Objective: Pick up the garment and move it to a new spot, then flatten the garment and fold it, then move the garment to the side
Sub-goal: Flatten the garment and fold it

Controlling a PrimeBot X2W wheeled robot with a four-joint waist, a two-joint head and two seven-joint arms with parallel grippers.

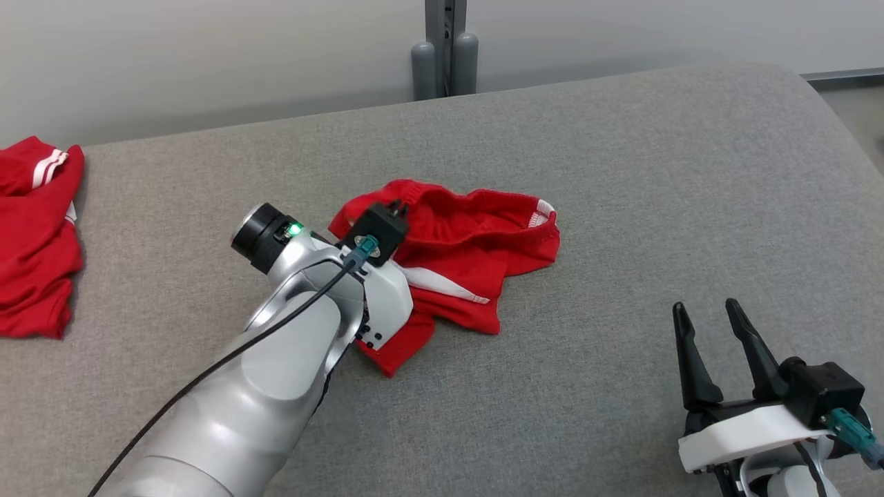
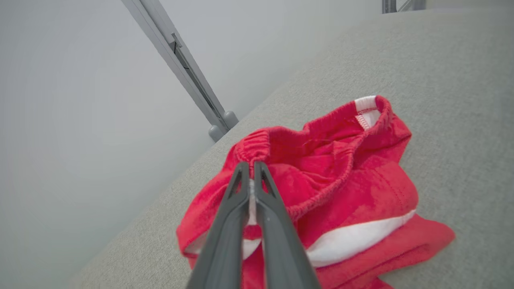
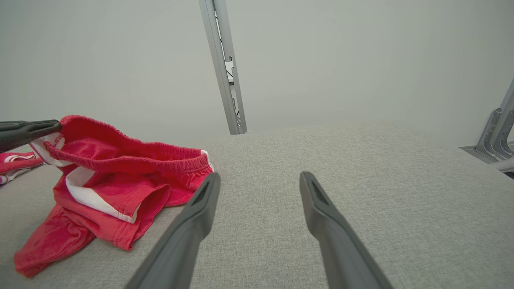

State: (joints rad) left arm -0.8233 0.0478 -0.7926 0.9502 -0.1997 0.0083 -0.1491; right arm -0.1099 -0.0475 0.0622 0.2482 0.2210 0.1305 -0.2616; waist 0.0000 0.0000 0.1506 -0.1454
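The garment (image 1: 469, 255) is a crumpled pair of red shorts with white stripes, lying mid-surface on the grey cushion. My left gripper (image 2: 251, 165) is shut on its elastic waistband at the left end, lifting that edge slightly; the garment (image 2: 345, 192) spreads to the right of the fingers. From the right wrist view, the left gripper's fingers (image 3: 28, 130) pinch the raised waistband of the garment (image 3: 116, 188). My right gripper (image 1: 708, 314) stands open at the lower right, well clear of the cloth, with nothing between its fingers (image 3: 202, 200).
Another red garment (image 1: 34, 235) with white stripes lies at the cushion's left edge. A grey post (image 1: 445, 48) rises behind the cushion's far edge. The cushion (image 1: 656, 172) falls away at the right.
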